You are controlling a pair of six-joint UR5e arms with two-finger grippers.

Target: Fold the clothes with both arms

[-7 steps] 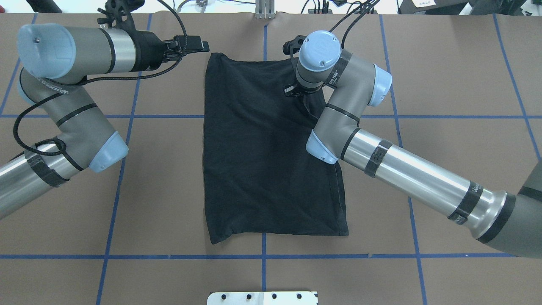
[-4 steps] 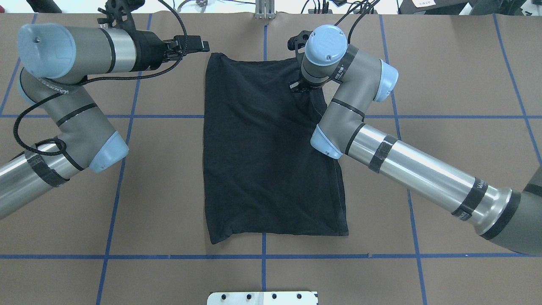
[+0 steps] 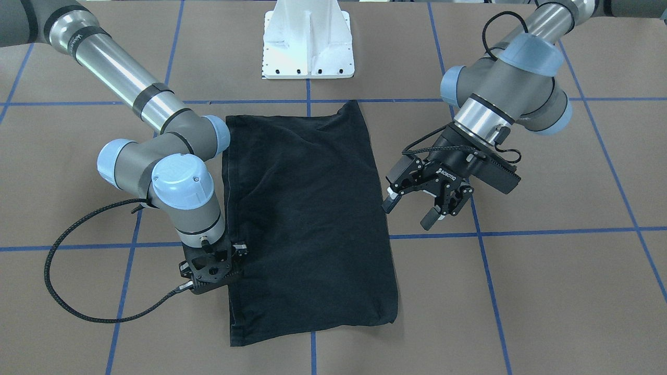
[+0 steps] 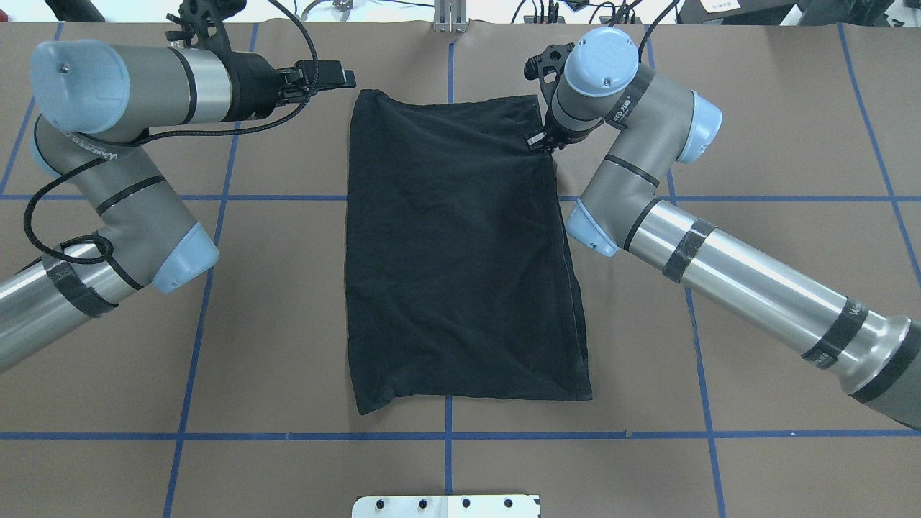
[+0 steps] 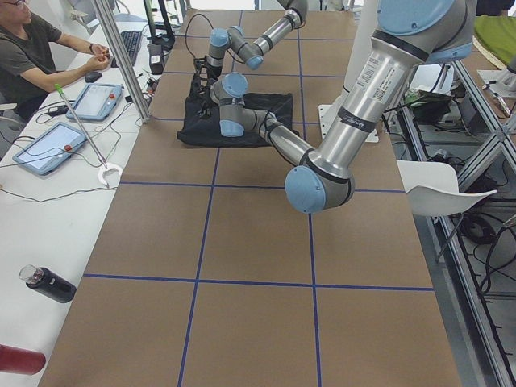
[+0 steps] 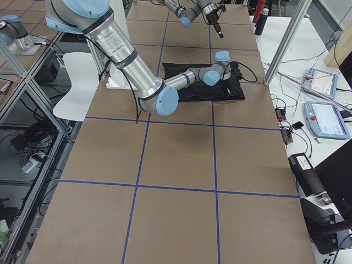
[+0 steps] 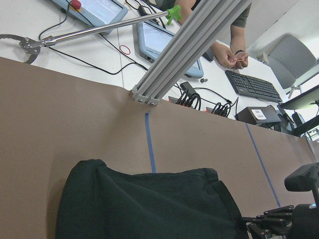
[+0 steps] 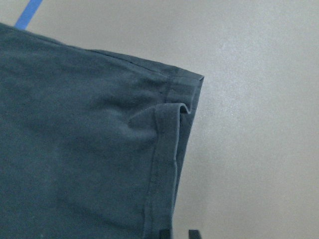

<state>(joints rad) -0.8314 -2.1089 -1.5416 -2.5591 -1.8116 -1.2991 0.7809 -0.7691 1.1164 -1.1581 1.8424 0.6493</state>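
The black T-shirt (image 4: 453, 244) (image 3: 307, 219) lies folded into a tall rectangle in the middle of the brown table. My right gripper (image 4: 536, 140) (image 3: 213, 271) points down at the shirt's far right corner. In the right wrist view its fingertips (image 8: 164, 234) stand close together on the hem of the shirt (image 8: 75, 149), shut on that edge. My left gripper (image 4: 344, 78) (image 3: 409, 214) hovers open above the table just outside the shirt's far left corner and touches nothing. The left wrist view shows the shirt's (image 7: 149, 204) far edge.
The white pedestal base (image 3: 307, 47) stands on the robot's side of the shirt. Blue tape lines (image 4: 446, 435) grid the table. Beyond the far edge are an aluminium post (image 7: 189, 45), tablets and cables, and a seated person (image 5: 32, 48).
My right gripper has moved away from the robot and to the right, drawing the shirt's upper layer to the right over the lower layer. The left arm has stayed still.
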